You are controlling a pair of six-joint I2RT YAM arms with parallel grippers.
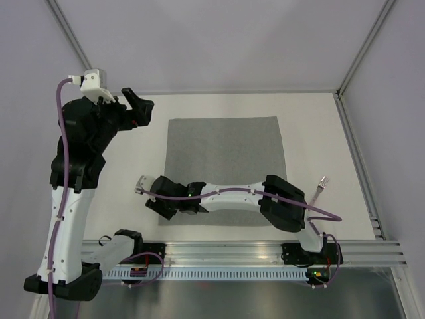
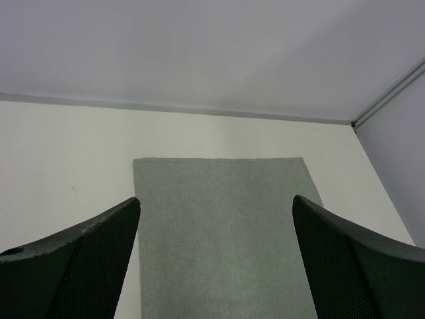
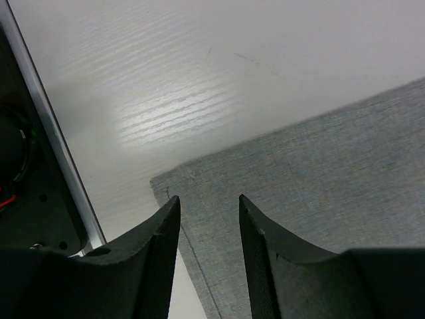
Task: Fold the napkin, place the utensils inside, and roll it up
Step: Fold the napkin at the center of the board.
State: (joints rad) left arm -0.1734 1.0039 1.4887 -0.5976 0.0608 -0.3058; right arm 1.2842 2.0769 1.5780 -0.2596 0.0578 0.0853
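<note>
Tabletop (image 1: 319,133) as I see it from the operator's station. The napkin (image 1: 226,159), a grey square of cloth, lies flat and unfolded about the middle of the tabletop, its edges roughly parallel to the table's edges. The fork (image 1: 321,187), with pink handle and silvery tines, lies bare on the tabletop between the napkin's right edge and the table's right edge, toward the near side and apart from the cloth. My right arm reaches leftward, low along the napkin's near edge, and puts the right gripper (image 3: 209,199) at the cloth's near-left corner. In the right wrist view its two fingers (image 3: 279,266) stand a modest gap apart, with the hemmed corner showing between and just beyond them. Nothing is pinched there, and I cannot tell whether the tips touch the cloth. The left gripper (image 1: 136,109) is held high near the far-left corner of the tabletop, off the napkin, and carries nothing. In the left wrist view its fingers (image 2: 80,266) are spread wide, and the napkin shows below, between them.
</note>
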